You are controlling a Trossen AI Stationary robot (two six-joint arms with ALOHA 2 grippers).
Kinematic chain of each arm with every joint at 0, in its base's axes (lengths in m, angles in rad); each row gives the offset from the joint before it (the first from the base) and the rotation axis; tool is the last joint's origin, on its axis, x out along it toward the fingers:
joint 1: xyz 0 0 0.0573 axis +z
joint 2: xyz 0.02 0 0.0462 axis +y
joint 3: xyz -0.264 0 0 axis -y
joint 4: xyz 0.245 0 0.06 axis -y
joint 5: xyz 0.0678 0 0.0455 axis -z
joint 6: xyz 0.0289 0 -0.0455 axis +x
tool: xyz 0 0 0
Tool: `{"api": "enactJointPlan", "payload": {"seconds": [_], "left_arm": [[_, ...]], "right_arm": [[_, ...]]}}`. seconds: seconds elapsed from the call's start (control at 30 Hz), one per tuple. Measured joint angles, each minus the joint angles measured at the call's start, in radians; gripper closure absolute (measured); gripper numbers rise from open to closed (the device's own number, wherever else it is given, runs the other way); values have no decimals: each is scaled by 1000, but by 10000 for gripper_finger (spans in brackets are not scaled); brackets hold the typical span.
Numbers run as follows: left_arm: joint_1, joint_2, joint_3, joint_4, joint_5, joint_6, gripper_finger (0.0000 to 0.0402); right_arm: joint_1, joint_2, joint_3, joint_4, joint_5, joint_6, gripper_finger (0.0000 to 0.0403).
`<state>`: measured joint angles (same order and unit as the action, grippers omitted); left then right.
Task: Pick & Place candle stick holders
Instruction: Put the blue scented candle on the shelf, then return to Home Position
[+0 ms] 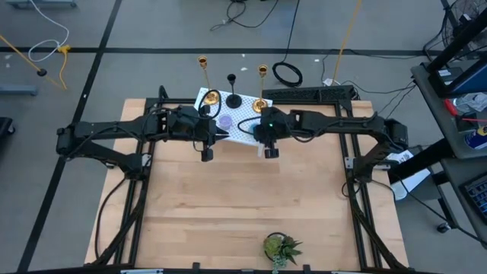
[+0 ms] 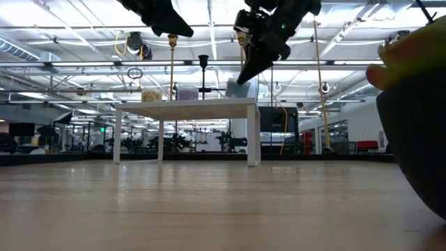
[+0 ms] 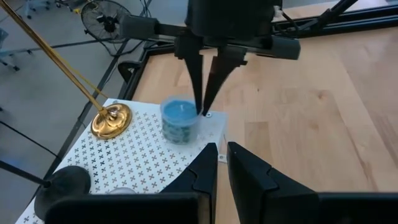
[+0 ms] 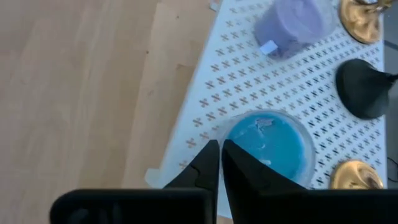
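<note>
Two gold candle stick holders (image 1: 204, 76) (image 1: 262, 85) and a shorter black one (image 1: 232, 90) stand upright on their round bases on the white perforated rack (image 1: 242, 120) at the table's far edge. In the left wrist view, one gold base (image 3: 112, 119) and the black base (image 3: 62, 183) show. My right gripper (image 4: 221, 152) is shut and points down at the near side of a blue puck (image 4: 270, 146). It also shows in the left wrist view (image 3: 204, 106). My left gripper (image 3: 222, 158) is shut and empty, tilted downward above the rack's near edge, left of the blue puck (image 3: 179, 118). My right gripper's shut fingertips (image 3: 205, 111) stand at the blue puck's rim (image 4: 239, 134), coming from above. I cannot tell whether they touch it.
A purple puck (image 4: 292, 25) and a yellowish one (image 2: 150, 94) also sit on the rack. A potted plant (image 1: 280, 247) stands at the table's near edge. The bare wooden table (image 1: 243, 198) spreads between the rack and the plant. Cables lie on the floor beyond.
</note>
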<state>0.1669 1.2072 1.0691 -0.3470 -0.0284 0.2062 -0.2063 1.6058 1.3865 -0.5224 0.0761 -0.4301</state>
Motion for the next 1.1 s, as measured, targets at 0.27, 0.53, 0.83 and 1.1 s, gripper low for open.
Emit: {"api": "enactJointPlan", "payload": {"seconds": [0.27, 0.53, 0.83, 1.1], "left_arm": [[0, 0, 0, 0, 0, 5, 360], [0, 0, 0, 0, -4, -4, 360], [-3, -136, 0, -143, -120, -91, 360], [-11, -464, -29, -250, -160, -126, 360]], "right_arm": [[-3, 0, 0, 10, -1, -9, 352], [-4, -3, 0, 110, 3, -18, 292], [67, -154, -1, 79, 5, 34, 280], [144, -453, -136, 11, -110, 112, 299]]}}
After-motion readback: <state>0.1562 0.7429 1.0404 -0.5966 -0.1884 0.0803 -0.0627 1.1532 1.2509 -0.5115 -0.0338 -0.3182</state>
